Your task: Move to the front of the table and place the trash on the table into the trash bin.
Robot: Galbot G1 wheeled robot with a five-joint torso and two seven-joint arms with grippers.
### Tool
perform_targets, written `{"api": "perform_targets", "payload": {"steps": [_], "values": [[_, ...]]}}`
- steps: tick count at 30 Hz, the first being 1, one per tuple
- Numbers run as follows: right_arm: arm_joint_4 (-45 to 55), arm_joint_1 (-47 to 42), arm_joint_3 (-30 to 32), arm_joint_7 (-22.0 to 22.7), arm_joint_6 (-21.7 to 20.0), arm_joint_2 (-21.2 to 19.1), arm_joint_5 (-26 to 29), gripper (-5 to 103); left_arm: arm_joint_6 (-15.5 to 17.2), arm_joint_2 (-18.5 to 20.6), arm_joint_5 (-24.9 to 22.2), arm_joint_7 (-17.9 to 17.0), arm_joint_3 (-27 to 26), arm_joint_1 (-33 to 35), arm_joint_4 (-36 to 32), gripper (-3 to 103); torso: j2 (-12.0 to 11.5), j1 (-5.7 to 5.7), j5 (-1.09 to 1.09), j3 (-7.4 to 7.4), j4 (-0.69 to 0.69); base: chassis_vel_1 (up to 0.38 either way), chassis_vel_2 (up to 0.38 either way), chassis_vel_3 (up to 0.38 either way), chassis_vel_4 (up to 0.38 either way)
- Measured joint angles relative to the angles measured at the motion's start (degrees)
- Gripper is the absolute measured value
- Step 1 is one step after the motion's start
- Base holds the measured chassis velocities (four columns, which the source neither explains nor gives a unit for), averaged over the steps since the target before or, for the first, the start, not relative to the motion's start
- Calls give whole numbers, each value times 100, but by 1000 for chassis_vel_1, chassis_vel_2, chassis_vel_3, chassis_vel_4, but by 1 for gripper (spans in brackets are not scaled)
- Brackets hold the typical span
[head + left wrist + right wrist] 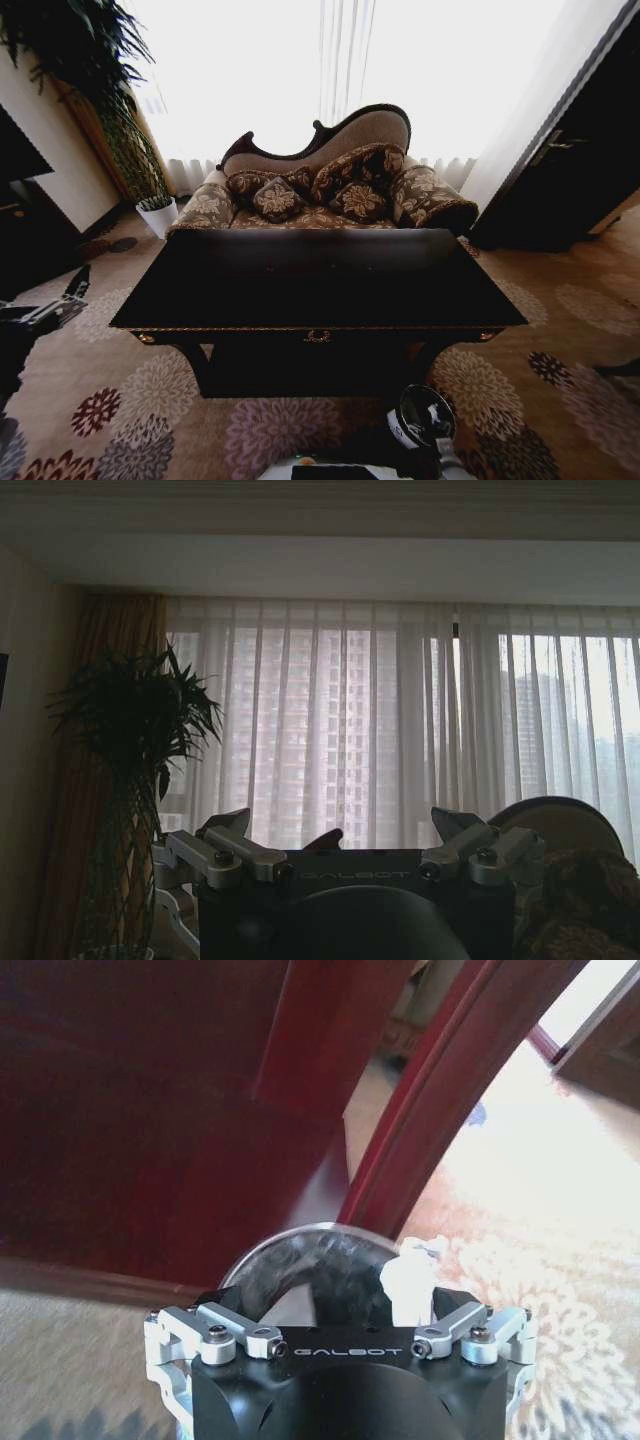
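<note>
The robot is facing the table [318,285], with the trash bin [424,416] sitting on the carpet below its front right corner. The right claw [405,1282] is hanging over the bin's mouth, spread open above a white tissue wad [408,1285]. The left claw [72,284] is waiting spread beside the table's left end.

black GALBOT-marked wrist, silver screwed linkages, seemingly
</note>
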Motion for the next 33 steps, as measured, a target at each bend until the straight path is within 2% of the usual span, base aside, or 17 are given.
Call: {"api": "perform_targets", "payload": {"steps": [1, 4, 5, 8, 9, 11, 14, 15, 16, 17, 18, 20, 22, 23, 26, 28, 33], "values": [[10, 0, 11, 23, -18, -7, -93, 100, 0, -5, 6, 0, 10, -2, 3, 100, 0, 0, -6, 0, 1, 0, 0, 0, 0], [-29, 69, -3, 328, -83, -3, -243, 100, 0, -11, 27, 2, 33, -9, 5, 100, 0, 0, -2, 0, -1, 0, 0, 0, 0], [25, 26, -19, 229, -58, -9, -212, 100, 0, -18, 33, 2, 45, -13, 6, 100, 0, 1, -5, 0, 3, 0, 0, 0, 0], [14, 31, -7, 242, -45, 44, -238, 100, 1, -25, 45, 3, 58, -17, 6, 100, 0, 0, 2, 0, -2, 0, 0, 0, 0], [-6, 27, 23, 66, 80, 55, -279, 100, 0, -25, 45, 4, 62, -17, 6, 100, 0, 0, -4, 0, 2, 0, 0, 0, 0], [-96, 69, 124, 208, 7, 106, -505, 100, 0, -21, 49, 4, 63, -17, 10, 100, 0, 0, 2, 0, -2, 0, 0, 0, 0], [-127, 59, 117, 86, 169, 70, -452, 100, 0, -14, 47, 4, 62, -17, 13, 100, 0, 0, -8, 0, 3, 0, 0, 0, 0], [-151, 73, 159, 297, 25, 104, -608, 100, 0, -14, 50, 5, 63, -16, 19, 100, 0, 0, -2, 1, -3, 0, 0, 0, 0], [-271, 127, 130, 348, 253, 88, -600, 100, -1, -13, 50, 7, 64, -16, 18, 100, 0, 0, 4, 0, -2, 0, 0, 0, 0], [-322, 127, 142, 54, 553, 55, -655, 100, -1, -15, 50, 7, 70, -17, 18, 100, 0, 1, -5, 0, 2, 0, 0, 0, 0], [-295, 104, 243, -38, 526, 84, -964, 100, -1, -20, 53, 7, 76, -17, 16, 100, 0, 0, -8, 0, 0, 0, 0, 0, 0], [-331, 136, 273, 72, 507, 110, -964, 100, -1, -22, 54, 7, 78, -20, 7, 100, 0, 0, -1, 0, -3, 0, 0, 0, 0], [-284, 88, 248, -99, 611, 87, -723, 100, -2, -21, 48, 8, 84, -19, -5, 100, 0, 0, -5, 0, 3, 0, 0, 0, 0], [-237, 53, 285, -139, 514, 110, -781, 100, -1, -17, 51, 8, 85, -19, -4, 100, 0, 0, -3, 0, -2, 0, 0, 0, 0], [-195, 6, 257, -259, 601, 95, -690, 100, -1, -9, 51, 9, 85, -20, -4, 100, 0, 0, -3, 0, 1, 0, 0, 0, 0], [-168, -35, 287, -321, 495, 119, -763, 100, -1, -12, 52, 9, 87, -19, -3, 100, 0, 0, 0, 0, -2, 0, 0, 0, 0], [-318, 25, 264, -17, 393, 136, -763, 100, -1, -25, 63, 10, 113, -21, -5, 100, 0, 0, -4, 0, 0, 0, 0, 0, 0]]}}
